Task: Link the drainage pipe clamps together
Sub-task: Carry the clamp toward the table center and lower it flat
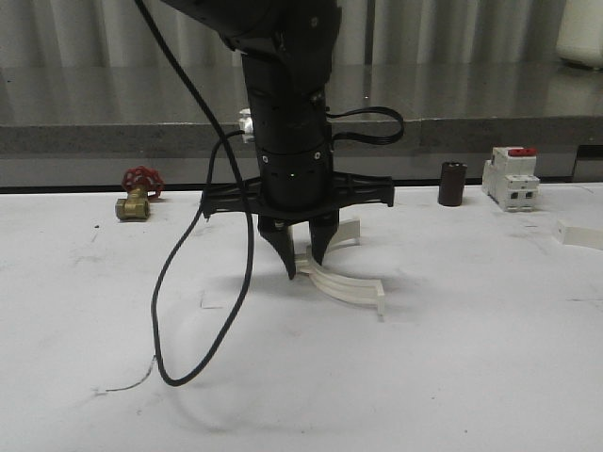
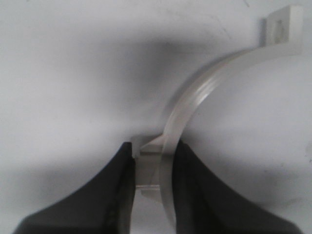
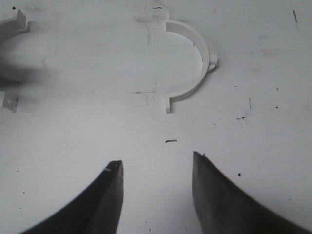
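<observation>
Right, left gripper [image 1: 305, 262] is down at the table [image 1: 452, 377], its fingers nearly together and pinched on the block at the middle of one drainage pipe clamp half's outer curve; in the left wrist view the dark fingers [image 2: 192, 190] sit either side of that block and the middle of the band with no gap visible. That half [image 2: 195, 97] is a thin white semicircular band, slightly translucent, ribbed along its face, with a small flat tab at each end; it arcs away from the fingertips and lies on the table. One end of that half [image 1: 344, 231] sits just behind the left gripper, partly hidden by the fingers. Right gripper [image 3: 156, 168] is part open, holding nothing, fingers hovering over bare table; ahead of them lies a white half-ring [image 3: 190, 63] with tabs at both ends. Room: open table in front of and on both sides of the left gripper, only a slack black cable [image 1: 203, 282] looping down beside it. A red-handled valve [image 1: 137, 193], dark cylinder [image 1: 452, 183] and white breaker [image 1: 510, 177] stand well apart, along the far table edge.
</observation>
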